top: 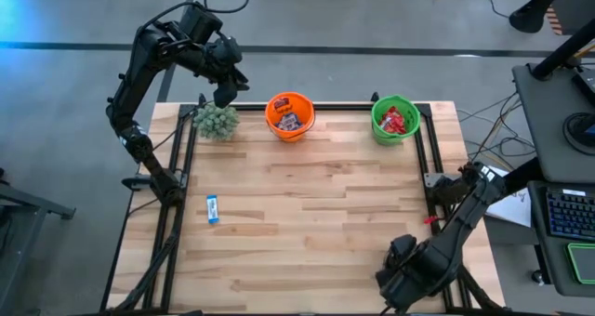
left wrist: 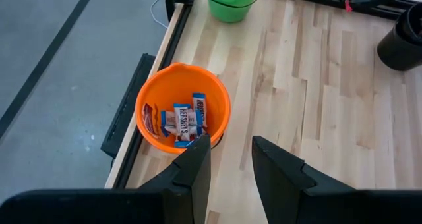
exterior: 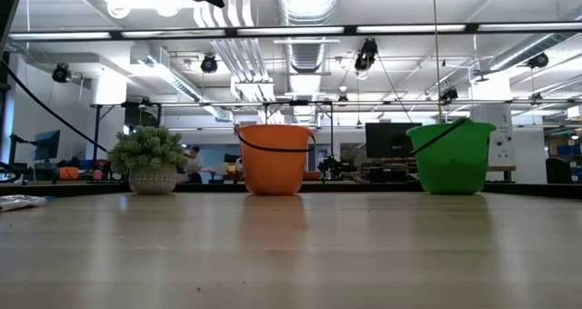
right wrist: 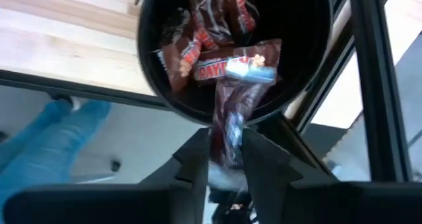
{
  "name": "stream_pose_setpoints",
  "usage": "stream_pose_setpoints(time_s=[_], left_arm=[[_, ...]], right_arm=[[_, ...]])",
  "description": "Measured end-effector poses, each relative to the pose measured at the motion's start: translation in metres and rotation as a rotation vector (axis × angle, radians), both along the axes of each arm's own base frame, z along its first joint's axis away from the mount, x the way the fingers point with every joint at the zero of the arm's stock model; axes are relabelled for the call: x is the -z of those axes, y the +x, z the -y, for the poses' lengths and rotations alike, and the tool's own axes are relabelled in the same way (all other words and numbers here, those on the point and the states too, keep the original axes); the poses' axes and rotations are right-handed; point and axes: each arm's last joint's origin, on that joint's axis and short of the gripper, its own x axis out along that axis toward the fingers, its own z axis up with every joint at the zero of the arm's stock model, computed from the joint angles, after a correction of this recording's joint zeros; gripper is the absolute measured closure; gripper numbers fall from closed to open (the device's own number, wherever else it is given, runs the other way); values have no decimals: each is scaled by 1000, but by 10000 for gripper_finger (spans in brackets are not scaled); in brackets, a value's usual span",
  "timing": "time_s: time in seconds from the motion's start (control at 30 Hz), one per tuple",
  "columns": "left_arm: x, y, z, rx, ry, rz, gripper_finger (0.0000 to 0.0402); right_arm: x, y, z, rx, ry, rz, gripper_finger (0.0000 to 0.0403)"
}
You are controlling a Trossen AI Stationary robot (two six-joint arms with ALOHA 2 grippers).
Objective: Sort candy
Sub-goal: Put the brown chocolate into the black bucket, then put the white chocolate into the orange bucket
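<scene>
left arm: raised above the table's (top: pixel 307 214) far-left corner, elbow bent high, wrist tipped down over the little green plant (top: pixel 216 121)
left gripper (left wrist: pixel 228 159): hovering in the air near the orange bucket (left wrist: pixel 153 128) – fingers parted a little, nothing between them
right arm: folded low at the table's near-right corner, reaching in over the table
right gripper (right wrist: pixel 226 159): pointed into a black bucket (right wrist: pixel 150 79) that stands on the table near that corner – a dark brown candy wrapper (right wrist: pixel 231 112) sits between the fingers, but I can't tell if they're gripping it or letting it go
buckets: three – the orange one in the middle of the far edge, a green bucket (top: pixel 394 119) further right along that edge, and the black one near the near-right corner
orange bucket's candy: blue-and-white bars (left wrist: pixel 186 118), about four or five showing; one wrapper reads HERSHEY'S
green bucket's candy: red packets (top: pixel 398 121), too bunched up to count
black bucket's candy: brown bars (right wrist: pixel 198 26), several piled up; one wrapper has PAYD showing in white letters
loose candy: one blue-and-white bar (top: pixel 213 208) lying flat on the table near the left edge, well apart from the buckets
plant: a single one, in a pale pot at the far-left corner, just beside the orange bucket's left
</scene>
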Motion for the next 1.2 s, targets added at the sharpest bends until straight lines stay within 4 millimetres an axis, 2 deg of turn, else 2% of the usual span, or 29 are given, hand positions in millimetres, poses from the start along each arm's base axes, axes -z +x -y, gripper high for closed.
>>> stream_pose_setpoints(time_s=[0.17,0.33,0.57,0.83,1.07,1.2], left_arm=[[0,0,0,0,-1,0,308],[0,0,0,0,-2,-2,308],[0,0,0,13,9,-6,308],[0,0,0,-22,-10,-3,295],[2,-4,-6,-267,84,-113,251],[2,-5,-7,-322,83,-121,227]], right_arm=[[10,-1,2,-6,-27,-28,283],[11,-1,3,-4,-46,-15,261],[11,14,19,-17,-348,308,247],[0,43,63,-178,-532,449,220],[-15,61,115,-354,-599,437,202],[-26,63,145,-455,-648,428,202]])
